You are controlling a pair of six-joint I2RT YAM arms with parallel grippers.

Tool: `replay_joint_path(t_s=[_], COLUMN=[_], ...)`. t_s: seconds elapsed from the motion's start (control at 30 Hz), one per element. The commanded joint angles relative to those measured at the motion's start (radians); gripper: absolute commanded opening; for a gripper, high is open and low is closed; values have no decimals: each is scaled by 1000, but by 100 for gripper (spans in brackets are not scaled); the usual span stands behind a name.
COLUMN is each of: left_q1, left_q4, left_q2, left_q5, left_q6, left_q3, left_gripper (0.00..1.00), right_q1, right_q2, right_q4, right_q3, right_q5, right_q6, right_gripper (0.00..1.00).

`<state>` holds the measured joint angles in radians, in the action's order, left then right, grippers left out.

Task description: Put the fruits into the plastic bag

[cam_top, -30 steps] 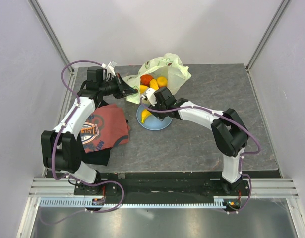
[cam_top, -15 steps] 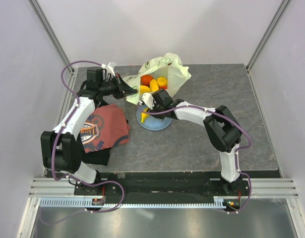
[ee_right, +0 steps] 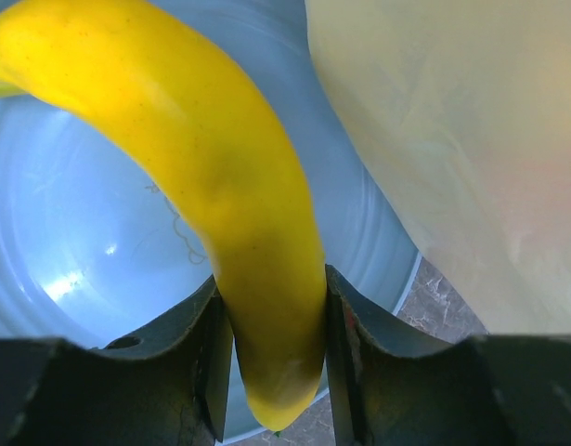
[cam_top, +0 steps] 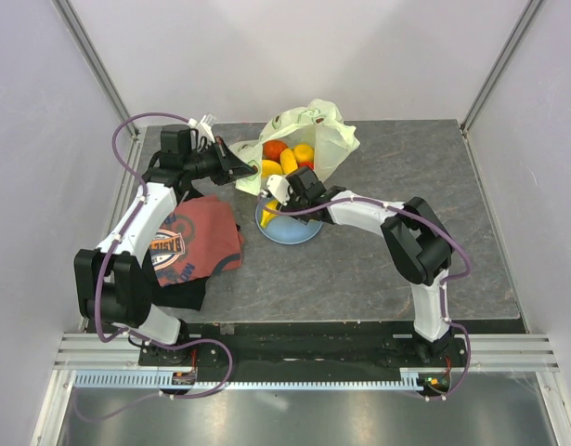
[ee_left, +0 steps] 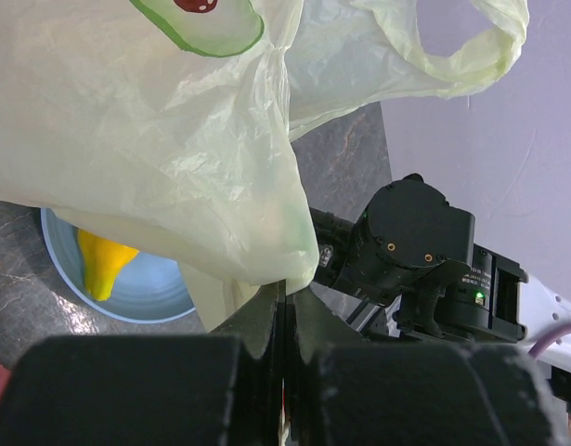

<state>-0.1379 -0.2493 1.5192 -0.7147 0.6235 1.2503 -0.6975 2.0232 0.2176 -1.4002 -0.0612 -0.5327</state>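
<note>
Right wrist view: the right gripper has its 2 jaws pressed against both sides of a yellow banana, with the blue plate behind it and the plastic bag just beside. The left gripper is fully closed, pinching the bag's edge. The bag lies near the middle of the far edge of the worktop, with other fruits inside.

A yellow banana lies beside the crinkly pale-green bag holding other fruits.
</note>
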Motion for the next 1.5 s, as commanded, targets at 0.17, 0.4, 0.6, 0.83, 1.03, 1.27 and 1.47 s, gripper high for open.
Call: replay_joint_path(t_s=[0.17,0.4,0.6,0.83,1.03,1.27,1.47], left_q1=[-3,-3,-2,-2,-2,-2,-2], left_q4=[36,58,79,85,85,85,88], left_q2=[-13,24,27,7,-14,-36,-37], left_q5=[8,4,-5,0,-3,-11,-19], left_q6=[24,41,61,61,59,61,73], left_q3=[21,49,28,18,-11,-32,-22], left_gripper=[1,1,2,2,2,1,1], right_q1=[-31,-68,-69,18,69,89,102], right_q2=[-205,-366,-501,-506,-439,-377,-324], right_q4=[-43,149,155,91,86,-62,-283], right_q3=[73,98,139,93,-57,-138,-82], right_q5=[12,112,140,164,92,67,31], right_q6=[65,164,338,463,501,481,430], right_gripper=[7,2,0,0,0,0,0])
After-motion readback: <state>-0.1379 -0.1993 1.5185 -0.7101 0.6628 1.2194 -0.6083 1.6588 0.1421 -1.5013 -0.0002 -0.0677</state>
